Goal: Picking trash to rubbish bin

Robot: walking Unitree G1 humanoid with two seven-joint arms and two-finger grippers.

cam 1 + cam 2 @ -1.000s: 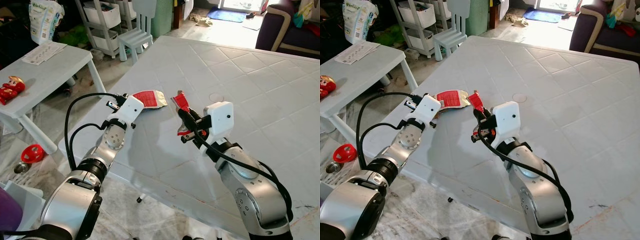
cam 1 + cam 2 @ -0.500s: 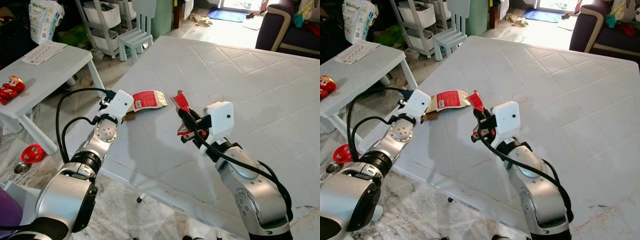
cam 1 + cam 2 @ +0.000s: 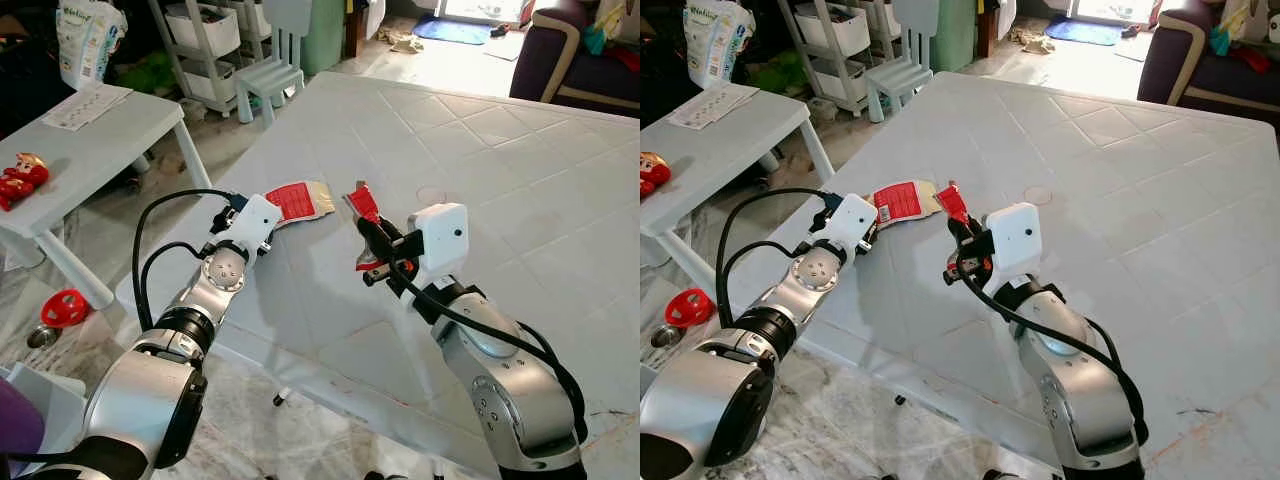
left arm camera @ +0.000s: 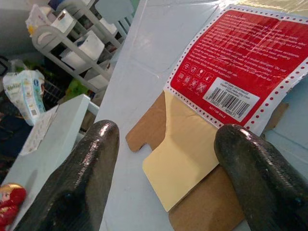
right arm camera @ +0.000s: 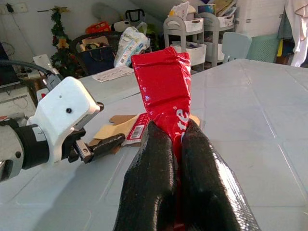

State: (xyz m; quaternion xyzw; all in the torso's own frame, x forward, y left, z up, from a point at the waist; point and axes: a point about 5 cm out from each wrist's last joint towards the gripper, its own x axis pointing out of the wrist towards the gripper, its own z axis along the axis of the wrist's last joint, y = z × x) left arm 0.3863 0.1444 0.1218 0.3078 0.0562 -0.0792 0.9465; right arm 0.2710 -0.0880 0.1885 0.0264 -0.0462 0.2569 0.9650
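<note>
While right tool (image 5: 168, 159) stays clamped on red wrapper (image 5: 163, 91), left tool (image 4: 163, 159), fingers apart, now nearer red-and-tan packet (image 4: 231, 72).

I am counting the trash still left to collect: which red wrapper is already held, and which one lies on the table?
The small red wrapper is clamped in the right pincer; the flat red packet with barcode lies on the table.

Red wrapper (image 5: 166, 91) upright, pinched in right gripper (image 5: 175, 144); red-label packet (image 3: 300, 199) flat on table.
</note>
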